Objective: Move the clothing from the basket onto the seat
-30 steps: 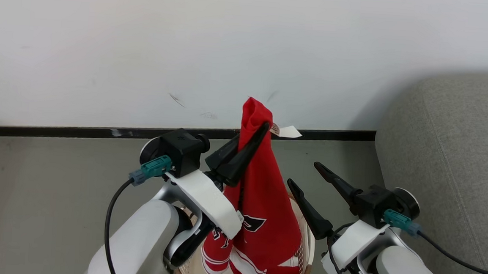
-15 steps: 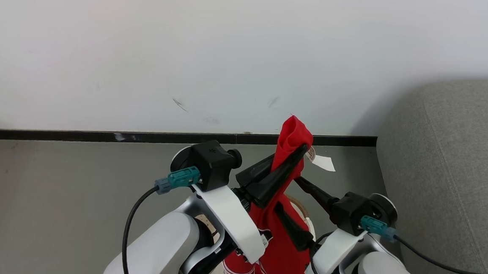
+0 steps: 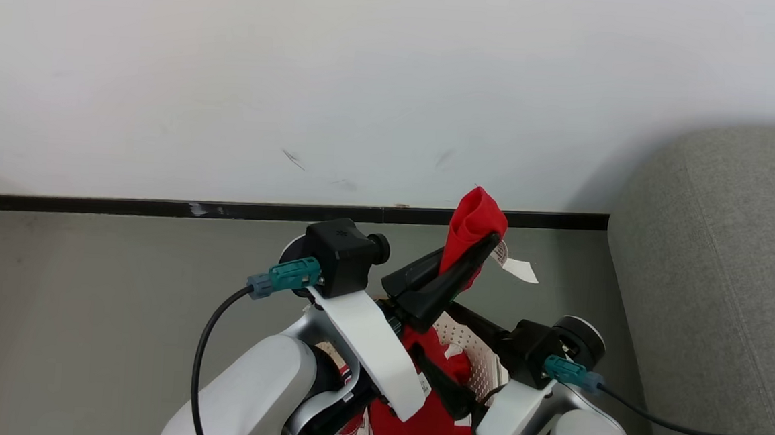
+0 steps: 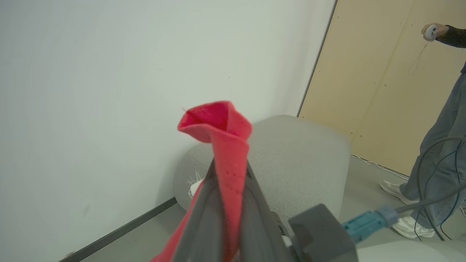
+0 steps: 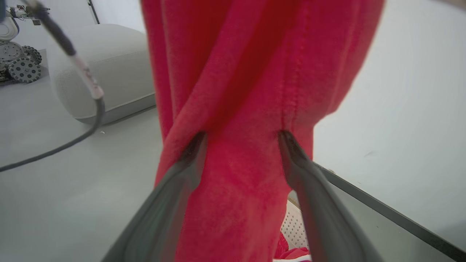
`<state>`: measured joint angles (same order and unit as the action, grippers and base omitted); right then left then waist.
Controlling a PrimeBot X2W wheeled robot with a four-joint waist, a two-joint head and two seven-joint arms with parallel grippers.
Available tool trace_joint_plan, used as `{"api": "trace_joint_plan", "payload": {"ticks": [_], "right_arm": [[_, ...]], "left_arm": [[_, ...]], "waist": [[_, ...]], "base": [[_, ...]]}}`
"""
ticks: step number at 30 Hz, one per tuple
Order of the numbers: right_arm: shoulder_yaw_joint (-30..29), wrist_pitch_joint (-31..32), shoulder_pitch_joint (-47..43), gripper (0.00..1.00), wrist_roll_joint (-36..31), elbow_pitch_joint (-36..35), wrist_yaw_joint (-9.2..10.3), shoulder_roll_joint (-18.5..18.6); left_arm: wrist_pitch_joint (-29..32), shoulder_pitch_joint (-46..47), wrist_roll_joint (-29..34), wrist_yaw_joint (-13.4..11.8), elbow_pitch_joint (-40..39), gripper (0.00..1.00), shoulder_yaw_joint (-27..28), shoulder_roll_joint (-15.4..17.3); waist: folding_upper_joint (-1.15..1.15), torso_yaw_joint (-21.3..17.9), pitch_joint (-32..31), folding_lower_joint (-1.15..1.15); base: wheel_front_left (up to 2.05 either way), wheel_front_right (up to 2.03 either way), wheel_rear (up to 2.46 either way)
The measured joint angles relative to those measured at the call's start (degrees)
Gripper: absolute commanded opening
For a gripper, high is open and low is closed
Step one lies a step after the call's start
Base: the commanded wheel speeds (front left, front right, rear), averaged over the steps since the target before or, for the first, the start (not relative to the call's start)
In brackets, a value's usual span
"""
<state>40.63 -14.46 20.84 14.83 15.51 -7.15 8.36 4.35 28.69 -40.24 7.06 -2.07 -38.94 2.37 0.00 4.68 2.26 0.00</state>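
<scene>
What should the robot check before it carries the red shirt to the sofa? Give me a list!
1. Left gripper shut on top of the clothing: ok.
2. Right gripper open, one finger on each side of the hanging cloth: ok.
3. Clothing lifted out of the basket: cannot tell, its lower end is hidden behind the arms.
4. Seat in sight on the right: ok.
5. Person away from the seat: ok, they stand past its far end.

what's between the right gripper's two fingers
The hanging red clothing, pinched up top by the shut left gripper, sits between the open right gripper's fingers, seen in the right wrist view.
</scene>
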Motion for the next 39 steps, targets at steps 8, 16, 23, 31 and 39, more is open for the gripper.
{"api": "trace_joint_plan", "payload": {"ticks": [8, 16, 23, 31, 39], "right_arm": [[0.71, 0.0, 0.81, 1.0, 0.45, 0.15, 0.01, 0.02], [4.32, 0.0, 2.93, 1.0, 0.43, 0.25, 0.0, 1.18], [7.7, 0.0, 4.41, 1.0, 0.52, 0.8, 0.0, 2.94], [9.2, 0.0, 4.69, 0.0, 2.44, 1.25, 0.0, 3.46], [9.71, 0.0, 4.91, 0.0, 5.11, 1.36, 0.0, 3.68]], "left_arm": [[0.14, 0.36, -1.15, 0.0, -0.15, 0.0, 0.27, 0.01], [2.46, 0.41, -4.37, 0.0, -0.71, 0.0, -1.96, 0.18], [4.17, 0.66, -8.75, 0.0, -2.48, 0.0, -5.53, 0.43], [4.25, 0.7, -12.98, 0.0, -3.83, 0.0, -5.95, 0.94], [4.23, 0.69, -13.97, 0.1, -3.97, 0.0, -4.74, 2.22]], "waist": [[0.0, 0.48, 0.89, 0.0], [0.0, 0.32, 0.62, 0.0], [0.0, 0.25, 0.13, 0.0], [0.0, 0.37, -0.62, 0.0], [0.0, 0.47, -0.93, 0.0]], "base": [[0.0, 0.0, 0.0], [0.0, 0.0, 0.0], [0.0, 0.0, 0.0], [0.0, 0.0, 0.0], [0.0, 0.0, 0.0]]}}
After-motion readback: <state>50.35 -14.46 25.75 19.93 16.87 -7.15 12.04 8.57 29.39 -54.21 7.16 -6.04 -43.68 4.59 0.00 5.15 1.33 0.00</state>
